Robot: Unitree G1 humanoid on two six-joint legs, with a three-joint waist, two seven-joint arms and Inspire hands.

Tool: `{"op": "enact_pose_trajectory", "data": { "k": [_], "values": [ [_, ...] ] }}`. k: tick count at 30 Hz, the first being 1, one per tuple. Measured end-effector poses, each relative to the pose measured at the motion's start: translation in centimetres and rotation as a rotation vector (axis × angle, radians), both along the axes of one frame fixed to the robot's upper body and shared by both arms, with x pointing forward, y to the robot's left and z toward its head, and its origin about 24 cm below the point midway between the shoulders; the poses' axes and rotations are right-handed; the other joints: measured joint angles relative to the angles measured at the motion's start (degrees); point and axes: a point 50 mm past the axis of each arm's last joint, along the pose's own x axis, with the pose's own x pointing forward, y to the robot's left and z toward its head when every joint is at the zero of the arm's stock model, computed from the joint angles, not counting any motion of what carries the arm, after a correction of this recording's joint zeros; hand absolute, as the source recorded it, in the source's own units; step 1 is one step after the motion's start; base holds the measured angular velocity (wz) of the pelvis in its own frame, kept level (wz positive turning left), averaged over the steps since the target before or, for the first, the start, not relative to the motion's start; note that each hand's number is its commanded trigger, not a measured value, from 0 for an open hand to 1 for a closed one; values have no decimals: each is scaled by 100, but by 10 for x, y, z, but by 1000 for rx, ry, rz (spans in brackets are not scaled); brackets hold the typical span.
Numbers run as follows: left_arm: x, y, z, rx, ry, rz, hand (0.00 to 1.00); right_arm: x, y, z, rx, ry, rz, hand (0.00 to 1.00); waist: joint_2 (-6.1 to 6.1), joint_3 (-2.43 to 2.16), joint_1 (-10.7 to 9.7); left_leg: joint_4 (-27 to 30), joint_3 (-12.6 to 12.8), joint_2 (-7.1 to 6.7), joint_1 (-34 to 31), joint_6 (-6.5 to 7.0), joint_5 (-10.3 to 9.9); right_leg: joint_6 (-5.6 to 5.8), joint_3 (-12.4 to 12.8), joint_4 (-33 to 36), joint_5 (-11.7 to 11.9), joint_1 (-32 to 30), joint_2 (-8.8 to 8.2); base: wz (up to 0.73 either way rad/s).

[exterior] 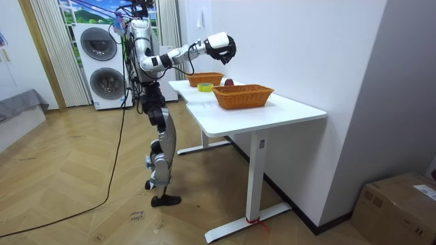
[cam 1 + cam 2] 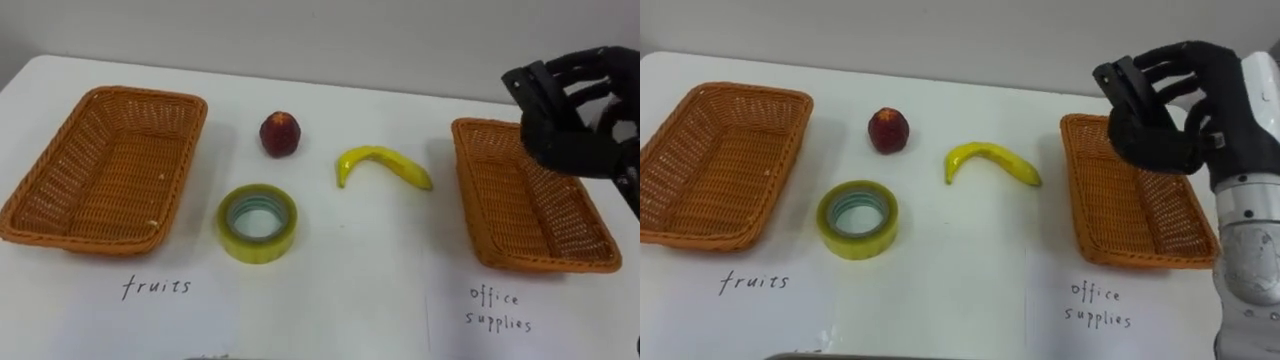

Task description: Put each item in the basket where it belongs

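Observation:
A yellow banana (image 2: 383, 166) lies in the middle of the white table (image 2: 340, 290), with a dark red apple (image 2: 280, 134) to its left. A roll of yellow-green tape (image 2: 257, 221) lies flat in front of the apple. The wicker basket marked fruits (image 2: 105, 165) stands at the left, and the wicker basket marked office supplies (image 2: 530, 195) at the right; both hold nothing. My right hand (image 2: 1170, 115) hovers above the right basket's far end, black fingers closed around a black object. The room view shows this hand (image 1: 221, 47) raised over the table.
Handwritten labels sit on the table in front of each basket. I stand at the table's long side. A washer and dryer stack (image 1: 102, 64) stands behind me, and a cardboard box (image 1: 398, 207) rests on the floor at the room view's right.

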Motion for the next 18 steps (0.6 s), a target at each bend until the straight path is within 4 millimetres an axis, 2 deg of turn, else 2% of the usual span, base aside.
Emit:
{"op": "enact_pose_trajectory", "data": {
  "k": [7, 14, 18],
  "values": [
    [0, 0, 0, -3, -1, -2, 0, 1, -5, -9, 11, 28, -29, 100, 19, 2, -56, -5, 7, 2, -11, 0, 1, 1, 30, -3, 0, -35, 4, 0],
    [7, 0, 1, 3, -31, -9, 0, 0, -16, -34, 30, 127, -84, 100, 46, 7, -68, -5, 8, -3, 10, 0, 1, 3, 53, -2, -6, -30, 3, 0],
    [9, 0, 2, 4, -36, -20, 0, -1, -17, -37, 33, 140, -90, 100, 76, 13, -83, -15, 8, -1, 10, 0, 0, 2, 57, -1, -17, -25, 13, 0]
  ]
}}
